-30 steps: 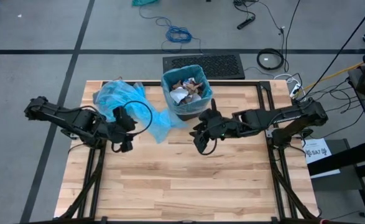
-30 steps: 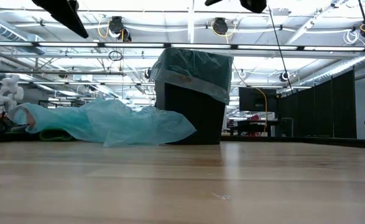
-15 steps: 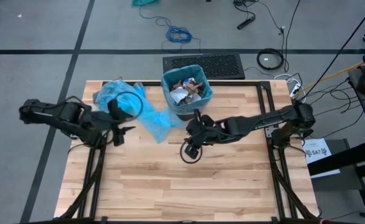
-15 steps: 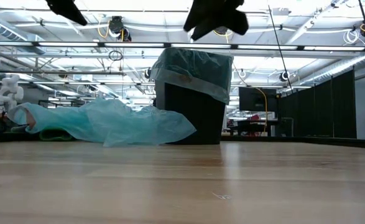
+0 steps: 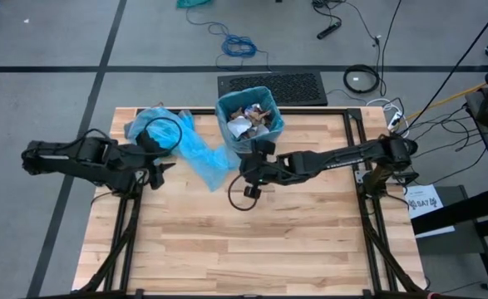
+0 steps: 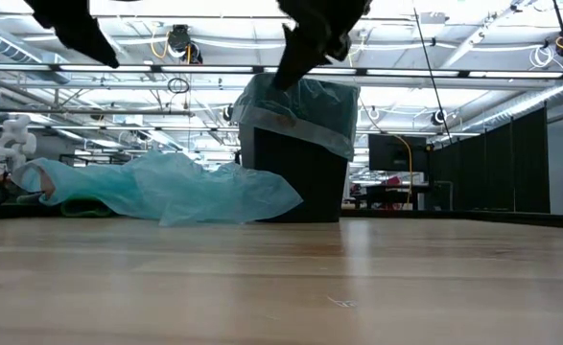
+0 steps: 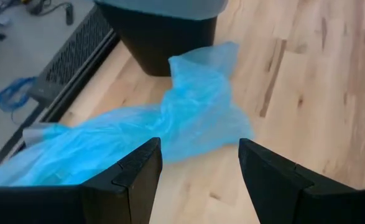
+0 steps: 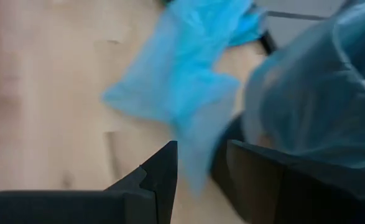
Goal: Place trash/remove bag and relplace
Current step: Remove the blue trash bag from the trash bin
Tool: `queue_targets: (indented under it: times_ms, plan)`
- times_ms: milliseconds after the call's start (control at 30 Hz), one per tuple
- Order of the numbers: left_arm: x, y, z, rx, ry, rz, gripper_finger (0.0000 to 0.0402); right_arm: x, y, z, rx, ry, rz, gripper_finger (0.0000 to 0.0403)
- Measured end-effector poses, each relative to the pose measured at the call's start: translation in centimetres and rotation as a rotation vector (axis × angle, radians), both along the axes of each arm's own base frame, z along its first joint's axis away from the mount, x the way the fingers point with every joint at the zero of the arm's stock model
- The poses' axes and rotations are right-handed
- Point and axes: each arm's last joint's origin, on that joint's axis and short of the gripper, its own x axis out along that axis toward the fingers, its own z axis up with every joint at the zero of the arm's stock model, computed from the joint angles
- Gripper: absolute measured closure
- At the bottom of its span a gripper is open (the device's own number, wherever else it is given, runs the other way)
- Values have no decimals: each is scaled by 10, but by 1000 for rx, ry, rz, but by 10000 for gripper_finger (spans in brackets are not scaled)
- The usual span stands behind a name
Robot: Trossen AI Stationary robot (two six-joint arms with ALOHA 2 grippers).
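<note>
The room is a large open hall with a grey floor [image 5: 44,50] marked by dark lines, ceiling trusses and strip lights in the low view, and loose cables, a blue cable coil [image 5: 239,45] and a black ribbed mat [image 5: 273,85] lying behind the table. The worktop [image 5: 244,241] is a pale butcher-block wood surface on a black frame, bare across its near half. At its far edge stands a dark trash bin [image 5: 249,124] lined with a pale blue bag whose rim folds over the top; the trash [image 5: 250,117], white and brown crumpled paper wads, sits inside the bin. A loose blue bag [image 5: 181,143] lies flat on the worktop just beside the bin, spreading toward the left arm's side and touching the bin's base in the low view [image 6: 166,189]. The right gripper [image 5: 249,170] hangs above the worktop just in front of the bin; its wrist view shows the fingers [image 8: 163,174] parted, holding nothing. The left gripper [image 5: 154,166] hovers near the loose bag's near edge, its fingers [image 7: 138,174] also spread apart and empty, with the bag visible between them.
</note>
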Motion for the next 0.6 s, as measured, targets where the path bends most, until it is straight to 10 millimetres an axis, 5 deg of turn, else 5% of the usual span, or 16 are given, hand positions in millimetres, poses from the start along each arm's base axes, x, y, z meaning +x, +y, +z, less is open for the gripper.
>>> queue_targets:
  times_ms: [600]
  plan:
    - [-2, 0, 0, -27, -16, 33, 187, 4, -41, -14, -113, 138, 1, 273]
